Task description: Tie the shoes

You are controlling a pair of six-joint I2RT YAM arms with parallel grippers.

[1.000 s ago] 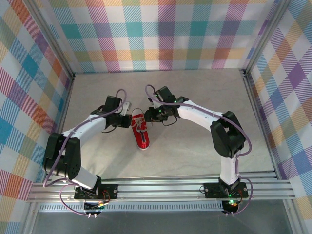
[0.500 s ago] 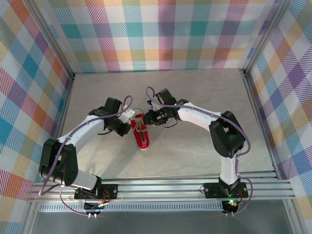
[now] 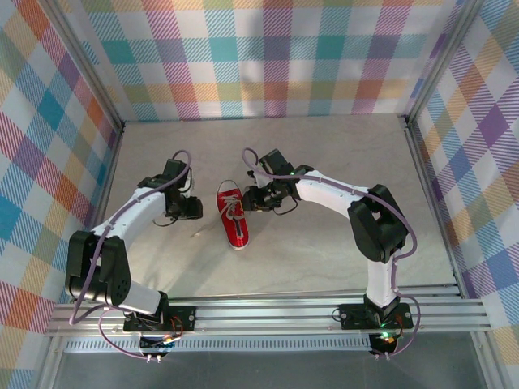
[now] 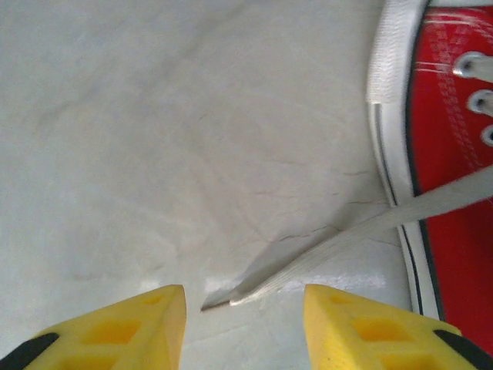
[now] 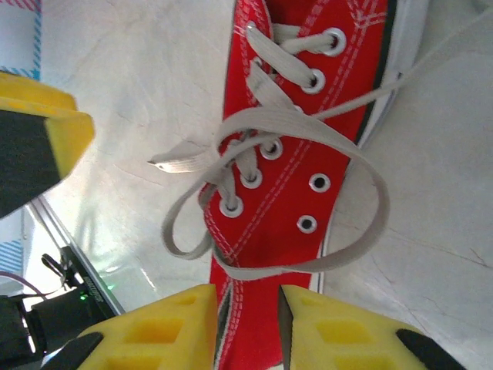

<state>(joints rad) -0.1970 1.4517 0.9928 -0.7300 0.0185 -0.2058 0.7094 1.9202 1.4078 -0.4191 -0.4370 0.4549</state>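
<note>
The left gripper point(image 4: 245, 302) stands partly open and empty. The tip of a flat whitish-grey lace point(image 4: 308, 258) lies on the pale marbled table point(image 4: 115, 139) just ahead of its yellow fingers point(image 4: 123, 327). Beyond, to its right, sits the small red canvas sneaker point(image 4: 454, 231). The right gripper point(image 5: 243, 302) is narrowly parted and holds nothing, with the loose loop point(image 5: 376, 193) just past its tips. Best to pinch near the lace tip and pull level, sparing that loop.

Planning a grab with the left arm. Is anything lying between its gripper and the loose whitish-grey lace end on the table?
Nothing visible does. The left gripper stands open, and the flat whitish-grey lace end lies on the pale table just ahead of its yellow fingers, trailing from the small red canvas sneaker.
</note>
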